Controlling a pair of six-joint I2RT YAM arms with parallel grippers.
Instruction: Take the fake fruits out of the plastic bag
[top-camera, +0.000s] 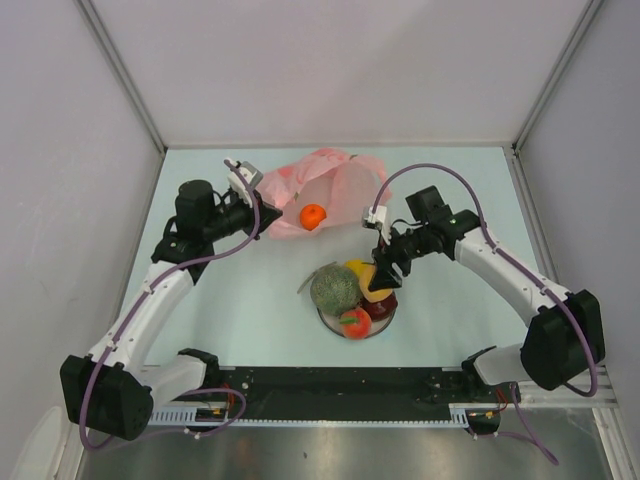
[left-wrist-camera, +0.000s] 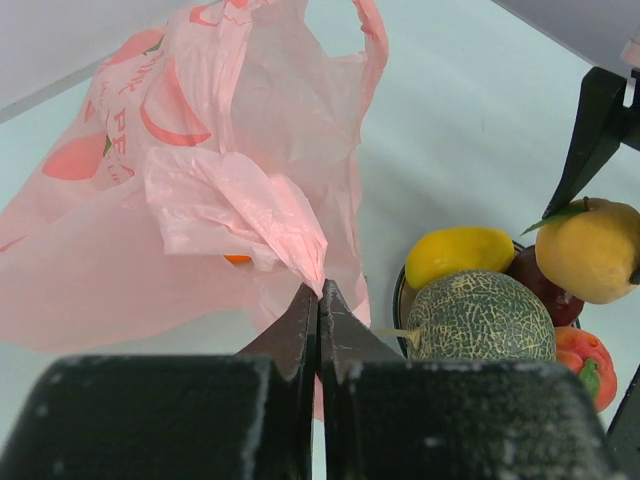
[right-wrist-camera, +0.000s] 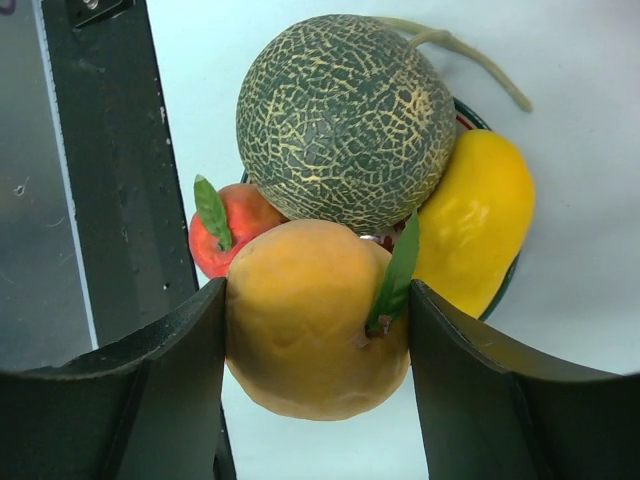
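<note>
The pink plastic bag (top-camera: 335, 185) (left-wrist-camera: 200, 180) lies at the back centre, and an orange ball (top-camera: 312, 216) (left-wrist-camera: 238, 259) shows in its mouth. My left gripper (top-camera: 268, 205) (left-wrist-camera: 320, 292) is shut on a bunched fold of the bag. My right gripper (top-camera: 383, 272) (right-wrist-camera: 317, 300) is shut on a yellow-orange fruit with a green leaf (right-wrist-camera: 310, 320) (left-wrist-camera: 590, 250), just above the plate (top-camera: 328, 322). A netted melon (top-camera: 335, 288) (right-wrist-camera: 345, 120), a yellow oval (top-camera: 358, 267) (right-wrist-camera: 478, 220), a red fruit (top-camera: 355, 322) (right-wrist-camera: 235, 225) and a dark red piece (top-camera: 381, 306) rest on the plate.
Grey walls enclose the pale green table (top-camera: 240, 300) on three sides. A black rail (top-camera: 330, 385) with both arm bases runs along the near edge. The bag's handle loop (left-wrist-camera: 360, 60) lies toward the back.
</note>
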